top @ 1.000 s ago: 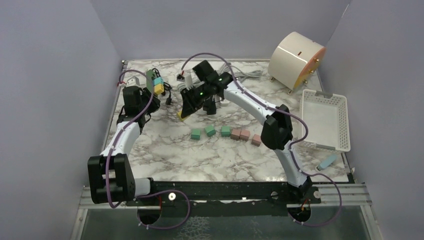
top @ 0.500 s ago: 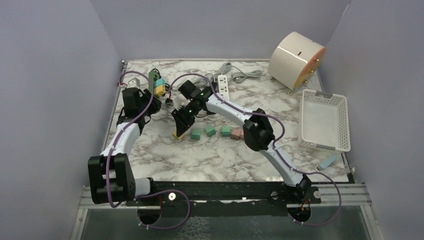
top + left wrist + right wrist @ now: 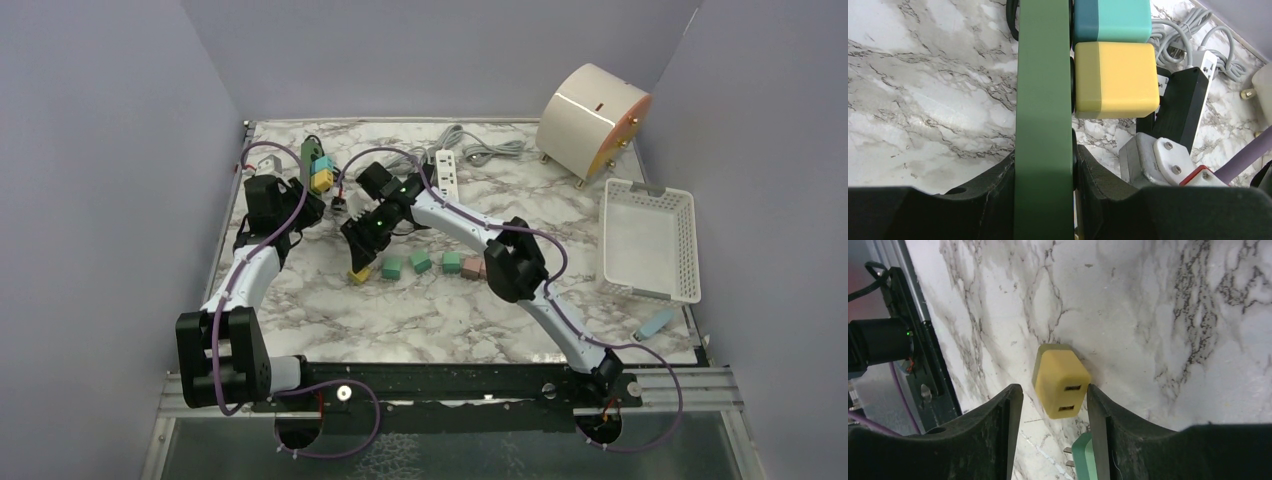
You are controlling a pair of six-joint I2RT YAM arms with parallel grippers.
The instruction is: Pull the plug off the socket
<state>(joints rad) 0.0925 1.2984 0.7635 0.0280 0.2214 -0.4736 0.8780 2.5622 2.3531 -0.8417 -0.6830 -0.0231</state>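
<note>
My left gripper (image 3: 1044,155) is shut on the end of the green socket strip (image 3: 1043,100), held up on edge at the far left (image 3: 307,155). A teal plug (image 3: 1110,20) and a yellow plug (image 3: 1113,80) are plugged into the strip's right face. My right gripper (image 3: 1054,390) stands open over the marble, left of the block row (image 3: 358,255). Another yellow plug (image 3: 1060,380) lies on the table between its fingers, slots facing the camera, with a gap on its left side. The top view shows this plug (image 3: 360,274) just below the fingertips.
A row of green plugs (image 3: 420,263) and pink ones (image 3: 480,268) lies mid-table; one green plug (image 3: 1083,455) sits beside my right finger. A white power strip (image 3: 447,170), black adapter (image 3: 1183,105), white basket (image 3: 650,240) and cream drum (image 3: 592,118) are further off.
My right arm carried a yellow plug from near the socket strip down toward the left end of the row, then opened its jaws. The left arm has held still.
</note>
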